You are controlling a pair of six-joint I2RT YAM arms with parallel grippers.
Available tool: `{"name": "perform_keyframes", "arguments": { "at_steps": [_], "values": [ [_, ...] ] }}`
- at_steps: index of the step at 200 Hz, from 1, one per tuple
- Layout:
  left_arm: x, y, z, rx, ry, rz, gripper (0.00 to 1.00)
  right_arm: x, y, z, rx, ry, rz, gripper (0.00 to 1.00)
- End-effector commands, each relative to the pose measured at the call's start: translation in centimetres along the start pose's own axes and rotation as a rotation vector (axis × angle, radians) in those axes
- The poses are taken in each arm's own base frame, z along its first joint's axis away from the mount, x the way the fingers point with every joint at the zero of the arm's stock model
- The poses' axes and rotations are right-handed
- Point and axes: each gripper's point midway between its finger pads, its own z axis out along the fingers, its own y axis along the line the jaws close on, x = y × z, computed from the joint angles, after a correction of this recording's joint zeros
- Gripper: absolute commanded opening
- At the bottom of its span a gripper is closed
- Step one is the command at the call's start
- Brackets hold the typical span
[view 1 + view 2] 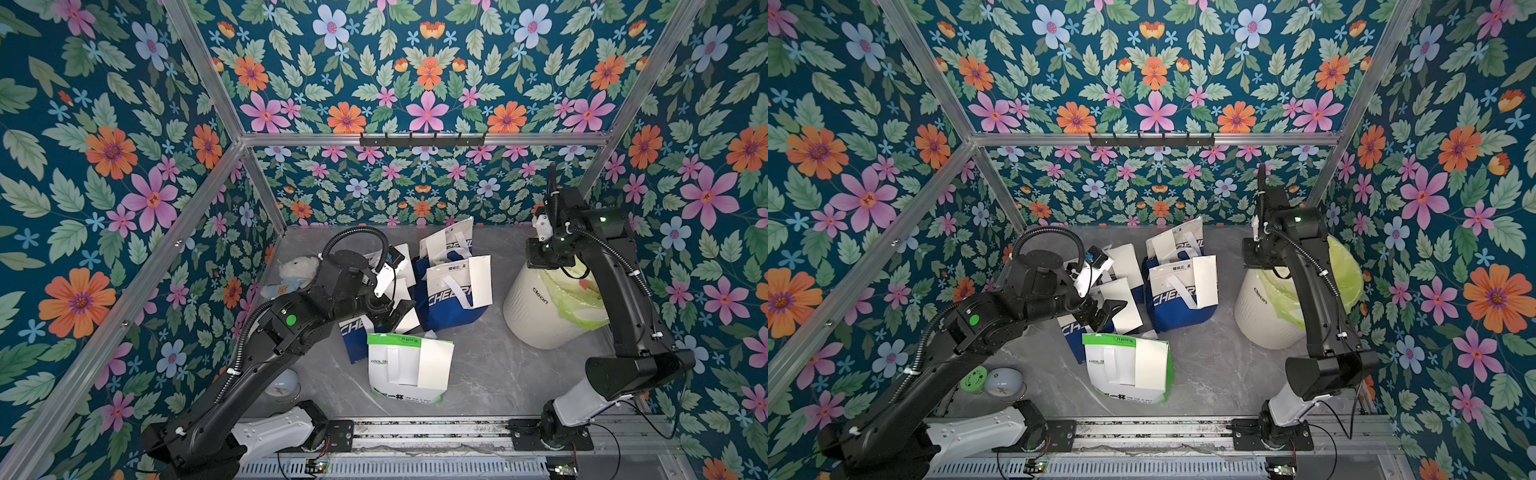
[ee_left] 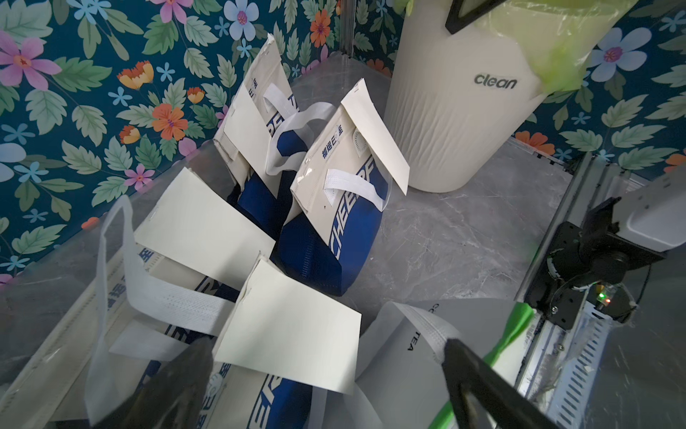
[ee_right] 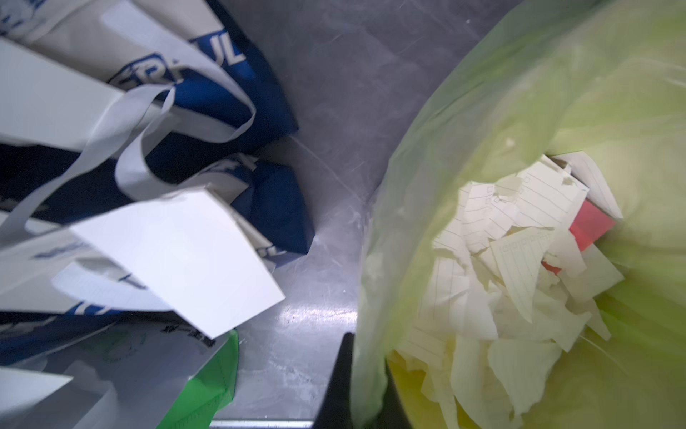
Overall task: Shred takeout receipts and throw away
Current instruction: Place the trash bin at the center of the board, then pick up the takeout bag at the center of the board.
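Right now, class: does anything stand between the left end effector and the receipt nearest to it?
Nothing visible does. The open left end effector faces the receipt directly. The white strap handle lies beside that sheet, not across it.

Deep teal on the wallpaper (image 1: pixel 104 166), strewn with pink, orange and pale-blue flowers among green leaves. Grey marbling across the tabletop (image 1: pixel 498 365). Cream-white, ribbed, on the bin (image 1: pixel 536 316), with grey "clean" lettering; translucent yellow-green for its liner (image 1: pixel 590 307). White over royal blue on the takeout bags (image 1: pixel 444 318), white with green trim on the front bag (image 1: pixel 380 374). Plain white on the takeout receipts (image 1: pixel 436 365). Pale yellow, ruled, on the paper scraps (image 3: pixel 501 278), beside a red piece (image 3: pixel 590 226). Black on the left arm (image 1: pixel 257 345) and right arm (image 1: pixel 623 299).
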Motion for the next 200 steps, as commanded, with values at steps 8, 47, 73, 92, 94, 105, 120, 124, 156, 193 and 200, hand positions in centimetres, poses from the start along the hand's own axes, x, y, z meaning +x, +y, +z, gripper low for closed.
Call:
{"name": "perform_keyframes", "arguments": {
  "at_steps": [8,47,73,92,94,105,120,124,156,193,200],
  "values": [
    [1.9,-0.9,-1.2,0.045,0.047,0.118,0.99,1.5,2.6,-0.6,0.051,0.022,-0.114,0.00],
    [3.8,-2.0,-1.0,0.120,0.136,0.194,0.98,2.8,4.2,0.6,0.109,0.089,-0.190,0.00],
    [4.7,-2.4,-0.5,0.153,0.170,0.211,0.95,3.0,4.3,0.0,0.092,0.068,-0.169,0.00],
    [4.9,-2.6,-0.3,0.166,0.171,0.212,0.94,3.1,4.1,-0.9,0.082,0.041,-0.146,0.10],
    [4.9,-2.6,-0.3,0.165,0.170,0.211,0.94,3.2,4.2,-1.0,0.079,0.040,-0.144,0.16],
    [5.1,-2.7,-0.1,0.169,0.171,0.203,0.94,3.6,4.4,-1.4,0.056,0.037,-0.139,0.44],
    [5.4,-3.0,0.4,0.190,0.175,0.195,0.93,4.3,4.8,-2.2,0.037,0.033,-0.145,0.52],
    [5.5,-3.1,0.5,0.194,0.176,0.192,0.93,4.4,4.9,-2.4,0.034,0.027,-0.149,0.54],
    [5.8,-3.7,1.2,0.225,0.192,0.169,0.90,5.4,5.8,-5.0,0.017,-0.022,-0.166,0.58],
    [6.3,-4.4,1.6,0.254,0.200,0.175,0.86,6.6,7.9,-9.1,-0.109,-0.130,-0.159,0.59],
    [6.4,-4.5,1.6,0.259,0.203,0.178,0.84,7.0,8.6,-9.8,-0.156,-0.147,-0.160,0.60]
  ]
}}
